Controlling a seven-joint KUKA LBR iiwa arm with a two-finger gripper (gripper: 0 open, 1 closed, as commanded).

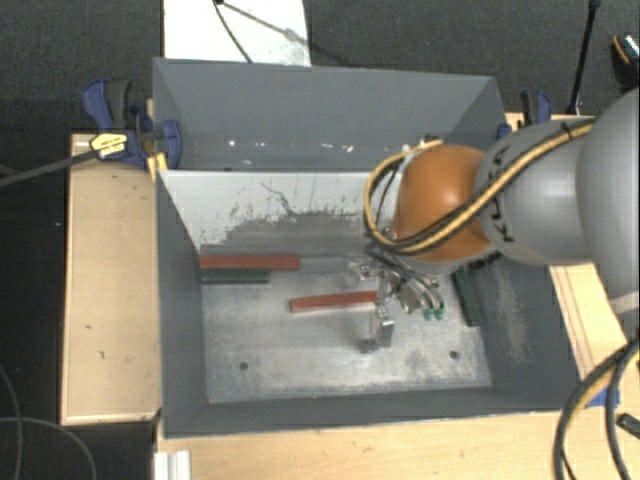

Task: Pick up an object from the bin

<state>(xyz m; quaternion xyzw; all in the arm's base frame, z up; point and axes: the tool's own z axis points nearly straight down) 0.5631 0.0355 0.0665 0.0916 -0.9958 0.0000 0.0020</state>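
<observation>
My gripper [381, 322] hangs low over the middle of the bin floor, under the orange wrist cover. A slim red-brown bar [328, 303] lies flat just left of it, with its right end reaching the gripper. Whether the gripper has hold of that end is unclear from here. The small green tips on the right are part of the gripper.
A longer red-brown bar [248, 262] lies at the back left with a dark green bar [234, 278] alongside it. A dark block [468, 296] lies near the right wall. The arm covers the bin's back right part.
</observation>
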